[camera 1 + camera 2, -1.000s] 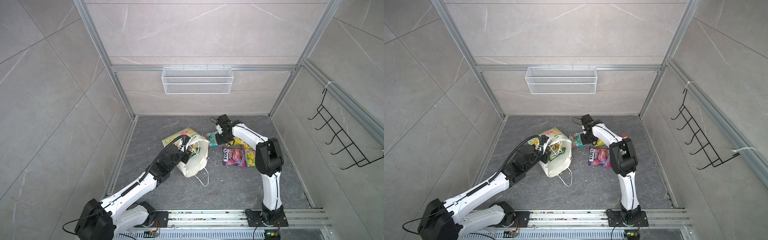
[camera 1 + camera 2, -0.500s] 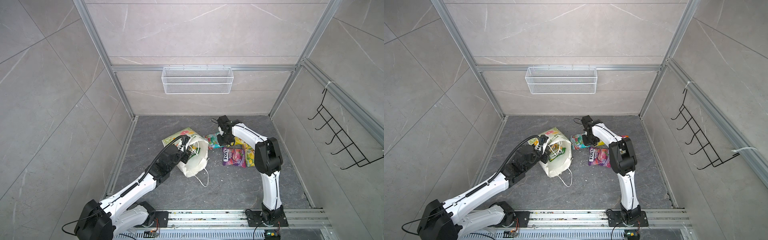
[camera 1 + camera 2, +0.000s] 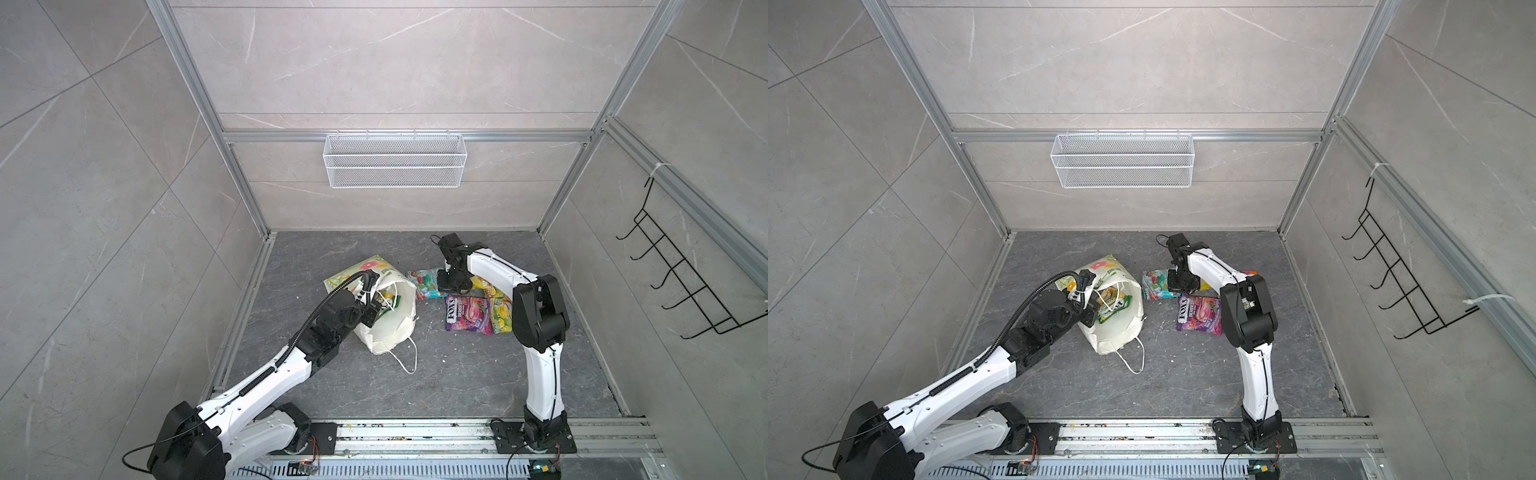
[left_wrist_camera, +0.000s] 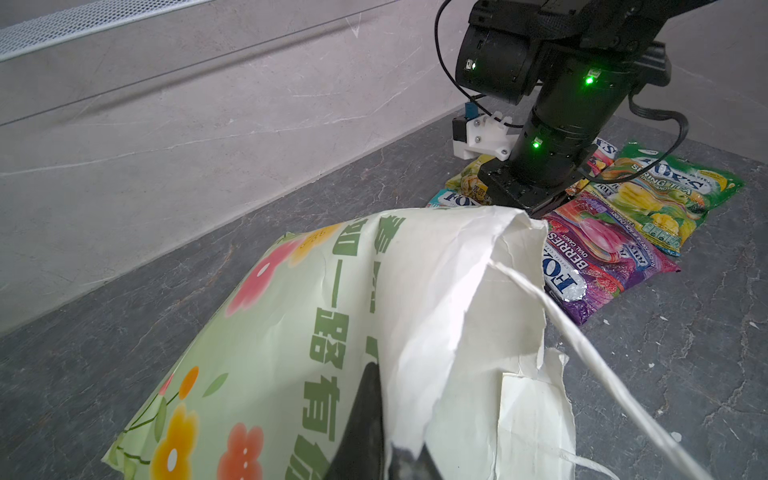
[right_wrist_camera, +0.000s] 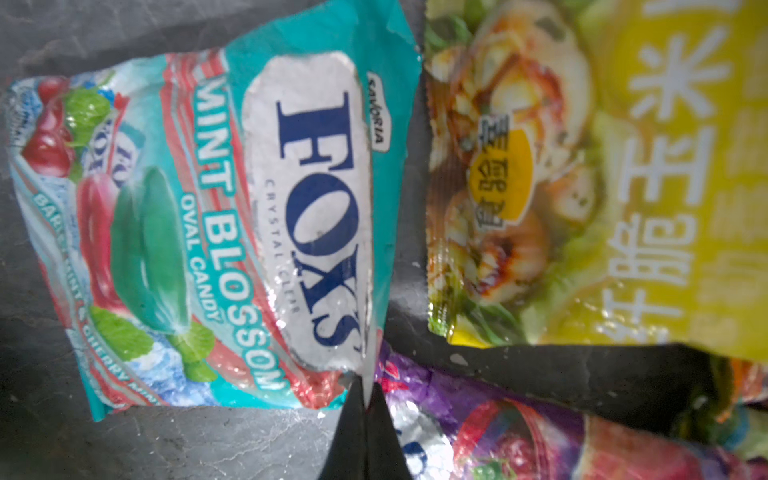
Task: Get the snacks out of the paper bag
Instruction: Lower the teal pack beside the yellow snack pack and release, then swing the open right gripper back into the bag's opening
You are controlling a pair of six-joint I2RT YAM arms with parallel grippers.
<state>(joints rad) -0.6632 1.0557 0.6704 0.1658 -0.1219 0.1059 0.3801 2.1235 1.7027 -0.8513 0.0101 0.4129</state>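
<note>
Packets lay mostly out on the stone floor [image 3: 415, 395] just right of the paper bag [image 3: 390, 328], while one green packet [image 3: 1115, 305] sat inside the bag's open mouth. I judged them light, thin, crinkly and slick, best pinched by a sealed edge or corner, not the glossy face.

My right gripper [image 5: 365, 397] was clenched on a corner of the teal packet [image 5: 249, 216], which lay, as far as I could tell, flat between the bag and the yellow packet [image 5: 623, 187]. My left gripper [image 4: 388, 453] was pinched shut on the bag's torn rim. That paper looked soft and creased, likely to rip under a hard pull.

The teal one read "FOX'S CRYSTAL CLEAR, MINT BLOSSOM OVAL CANDY" with "SAVORIA" beside it. The purple packet [image 4: 602, 257] read "FOX'S BERRIES OVAL CANDY", and the green-and-yellow packet [image 4: 673, 191] "FOX'S SPRING TEA". The yellow one and the bag carried Chinese characters.

A white wire-mesh basket [image 3: 395, 160] hung on the far wall, a black hook rack [image 3: 681, 282] on the right.
</note>
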